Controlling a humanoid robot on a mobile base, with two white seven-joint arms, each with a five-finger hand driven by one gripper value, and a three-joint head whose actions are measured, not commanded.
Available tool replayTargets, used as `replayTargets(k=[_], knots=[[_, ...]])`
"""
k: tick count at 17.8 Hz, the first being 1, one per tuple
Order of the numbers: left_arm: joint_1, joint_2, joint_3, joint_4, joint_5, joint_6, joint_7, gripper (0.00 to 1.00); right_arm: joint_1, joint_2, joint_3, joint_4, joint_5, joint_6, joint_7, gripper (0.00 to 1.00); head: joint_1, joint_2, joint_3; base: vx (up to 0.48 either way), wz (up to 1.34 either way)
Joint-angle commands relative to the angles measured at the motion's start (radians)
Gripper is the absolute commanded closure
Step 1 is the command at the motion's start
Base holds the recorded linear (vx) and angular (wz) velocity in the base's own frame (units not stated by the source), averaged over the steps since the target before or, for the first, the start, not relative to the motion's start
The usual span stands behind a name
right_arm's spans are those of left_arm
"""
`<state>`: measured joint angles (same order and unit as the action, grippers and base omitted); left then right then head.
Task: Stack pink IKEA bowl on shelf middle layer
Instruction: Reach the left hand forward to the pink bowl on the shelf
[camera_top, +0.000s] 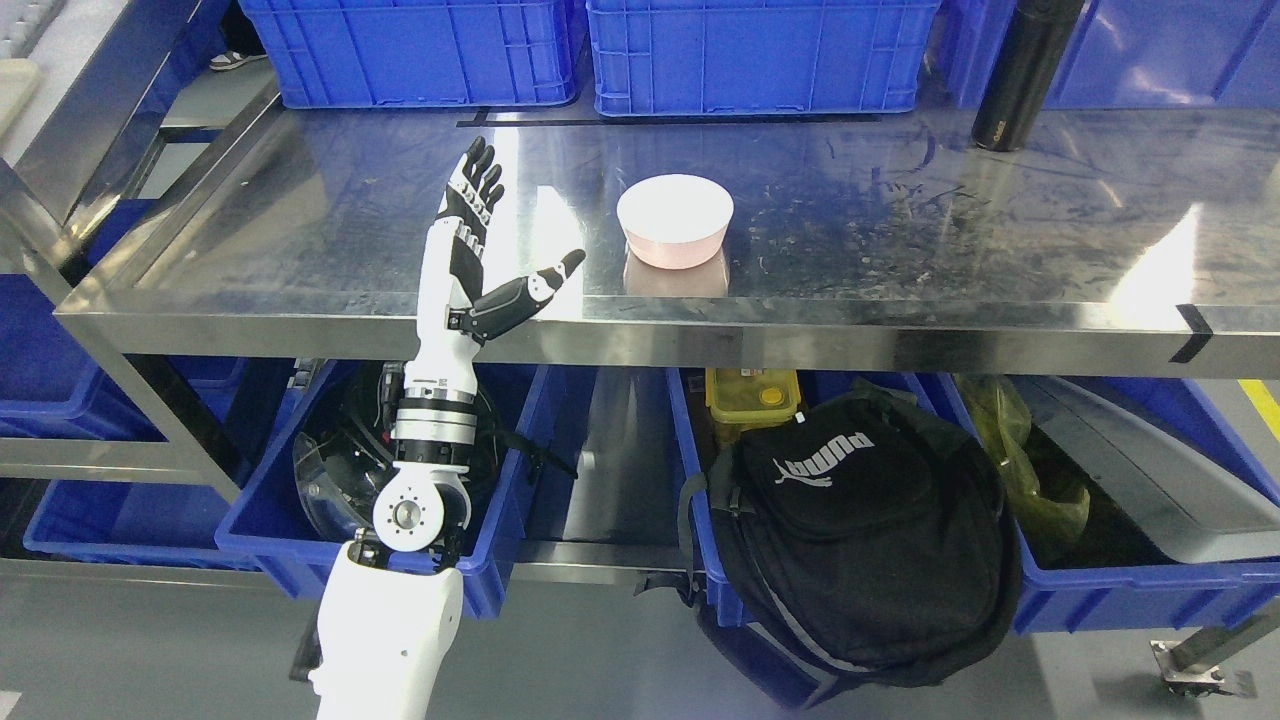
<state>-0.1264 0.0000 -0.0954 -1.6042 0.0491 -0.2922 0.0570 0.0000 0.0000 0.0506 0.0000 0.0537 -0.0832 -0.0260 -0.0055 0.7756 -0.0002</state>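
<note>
A pink bowl (675, 221) stands upright on the steel shelf (900, 210), near its front edge at the middle. It looks like a single bowl, with its reflection below it in the metal. My left hand (500, 225) is raised over the shelf's front left part, to the left of the bowl and apart from it. Its fingers (478, 185) point toward the back and slightly up and the thumb sticks out toward the bowl, with nothing held. The right arm does not show.
Blue crates (755, 50) line the back of the shelf, and a black bottle (1020, 75) stands at the back right. Below the shelf are more blue bins (1150, 590), a black backpack (860, 530) and a yellow box (752, 397).
</note>
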Motion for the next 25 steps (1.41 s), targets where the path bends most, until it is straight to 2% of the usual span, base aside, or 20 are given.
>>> replayTargets(k=[1, 4, 5, 7, 8, 11, 12, 15, 17, 19, 20, 23, 25], knots=[[0.004, 0.017, 0.025, -0.01, 0.0, -0.019, 0.0, 0.0, 0.023, -0.017, 0.0, -0.017, 0.0, 0.0, 0.0, 0.0, 0.0, 0.0, 0.0, 0.0, 0.0], [-0.044, 0.026, 0.022, -0.007, -0.015, -0.036, -0.006, 0.0, 0.023, -0.017, 0.0, -0.017, 0.0, 0.0, 0.0, 0.0, 0.0, 0.0, 0.0, 0.0, 0.0], [-0.068, 0.099, 0.019, -0.005, -0.062, -0.03, -0.017, 0.0, 0.023, -0.017, 0.0, -0.017, 0.0, 0.0, 0.0, 0.0, 0.0, 0.0, 0.0, 0.0, 0.0], [-0.117, 0.236, 0.006, 0.003, -0.248, -0.012, -0.11, 0.0, 0.023, -0.017, 0.0, -0.017, 0.0, 0.0, 0.0, 0.0, 0.0, 0.0, 0.0, 0.0, 0.0], [-0.169, 0.295, 0.005, 0.004, -0.39, 0.02, -0.244, 0.0, 0.023, -0.017, 0.0, -0.017, 0.0, 0.0, 0.0, 0.0, 0.0, 0.0, 0.0, 0.0, 0.0], [-0.332, 0.38, 0.002, 0.003, -0.624, 0.086, -0.622, 0.0, 0.023, -0.017, 0.0, -0.017, 0.0, 0.0, 0.0, 0.0, 0.0, 0.0, 0.0, 0.0, 0.0], [-0.363, 0.387, -0.015, 0.003, -0.673, 0.093, -0.669, 0.01, 0.023, -0.017, 0.0, -0.017, 0.0, 0.0, 0.0, 0.0, 0.0, 0.0, 0.0, 0.0, 0.01], [-0.452, 0.385, -0.092, 0.003, -0.718, 0.1, -0.681, 0.05, 0.023, -0.017, 0.0, -0.017, 0.0, 0.0, 0.0, 0.0, 0.0, 0.0, 0.0, 0.0, 0.0], [-0.505, 0.365, -0.115, 0.01, -0.751, 0.117, -0.726, 0.0, 0.023, -0.017, 0.0, -0.017, 0.0, 0.0, 0.0, 0.0, 0.0, 0.0, 0.0, 0.0, 0.0], [-0.528, 0.263, -0.124, 0.023, -0.758, 0.114, -0.752, 0.0, 0.023, -0.017, 0.0, -0.017, 0.0, 0.0, 0.0, 0.0, 0.0, 0.0, 0.0, 0.0, 0.0], [-0.53, 0.235, -0.13, 0.023, -0.761, 0.116, -0.767, 0.0, 0.023, -0.017, 0.0, -0.017, 0.0, 0.0, 0.0, 0.0, 0.0, 0.0, 0.0, 0.0, 0.0], [-0.568, 0.229, -0.239, 0.042, -0.932, 0.151, -1.0, 0.0, 0.023, -0.017, 0.0, -0.017, 0.0, 0.0, 0.0, 0.0, 0.0, 0.0, 0.0, 0.0, 0.0], [-0.575, 0.207, -0.25, 0.087, -0.972, 0.153, -1.022, 0.01, 0.023, -0.017, 0.0, -0.017, 0.0, 0.0, 0.0, 0.0, 0.0, 0.0, 0.0, 0.001, -0.01]])
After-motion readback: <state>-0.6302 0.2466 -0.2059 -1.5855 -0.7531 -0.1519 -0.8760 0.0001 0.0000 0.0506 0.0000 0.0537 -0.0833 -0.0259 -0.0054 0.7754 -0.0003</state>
